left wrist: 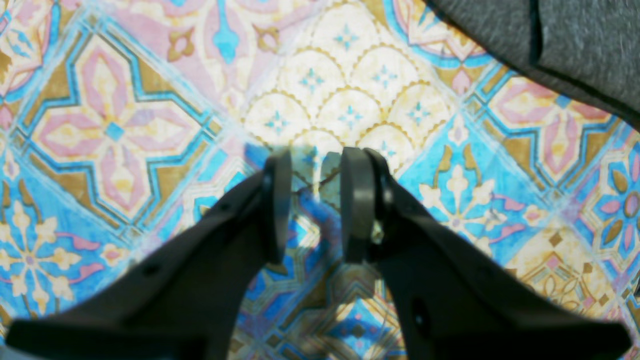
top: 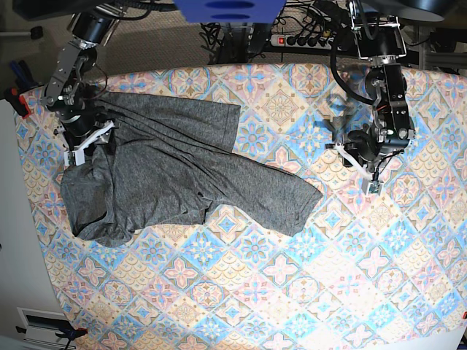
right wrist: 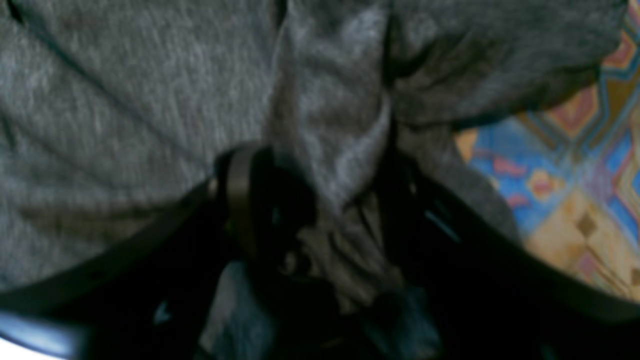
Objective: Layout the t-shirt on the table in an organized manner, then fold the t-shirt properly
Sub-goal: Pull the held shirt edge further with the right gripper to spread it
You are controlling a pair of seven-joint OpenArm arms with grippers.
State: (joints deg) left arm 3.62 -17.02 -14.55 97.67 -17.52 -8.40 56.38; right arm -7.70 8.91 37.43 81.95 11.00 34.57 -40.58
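Observation:
The dark grey t-shirt (top: 168, 175) lies crumpled and skewed over the left half of the patterned table (top: 292, 292), one sleeve pointing toward the middle. My right gripper (top: 87, 142) sits on the shirt's left part. In the right wrist view its jaws (right wrist: 320, 190) stand wide around a bunched fold of the t-shirt (right wrist: 125, 100), with a dark gap beside the left finger (right wrist: 240, 200). My left gripper (top: 361, 171) hovers over bare table at the right, away from the shirt. Its fingers (left wrist: 315, 165) are apart with nothing between them, and the t-shirt's edge (left wrist: 575, 45) shows at the upper right.
Past the table's left edge lie a power strip and tangled cables (top: 306, 36). A red clamp (top: 22, 102) is fixed at the table's left edge. Patterned cloth (left wrist: 125, 125) lies under the left gripper.

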